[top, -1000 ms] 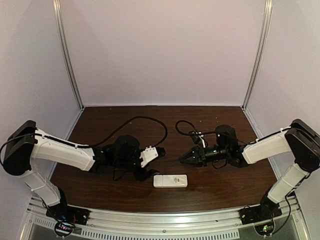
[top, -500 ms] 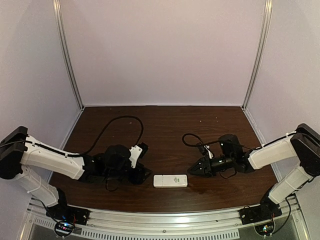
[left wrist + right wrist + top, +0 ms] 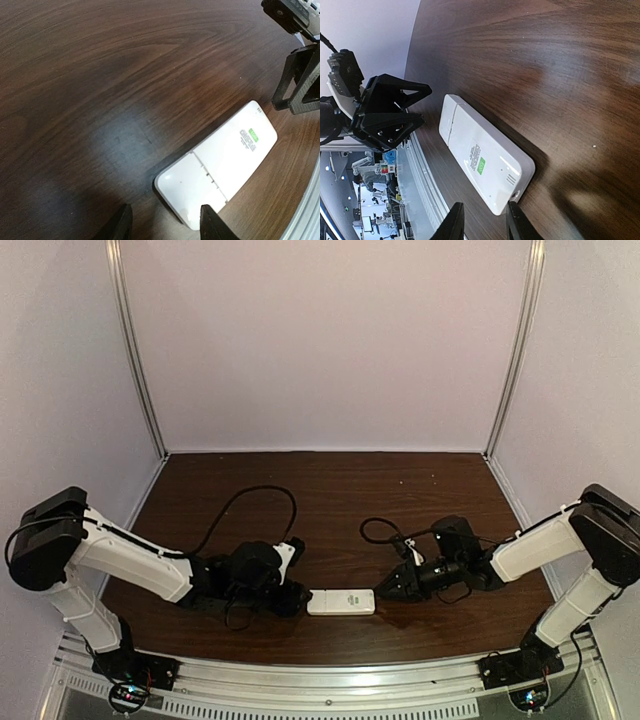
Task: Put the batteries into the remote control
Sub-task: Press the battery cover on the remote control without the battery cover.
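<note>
Dark wooden table [image 3: 340,490] bears the remote control [image 3: 341,601], label side up, between the left gripper [image 3: 299,598] and right gripper [image 3: 383,591], both parted and empty.

Your work surface is a dark brown wood-grain table [image 3: 340,475], glossy, with soft glare patches. Pale lilac walls [image 3: 320,340] close it on three sides, with metal corner posts [image 3: 135,350] at the back. A ribbed metal rail [image 3: 330,680] runs along the near edge. In the right wrist view you'll find one pale speck [image 3: 595,146] on the wood.
</note>
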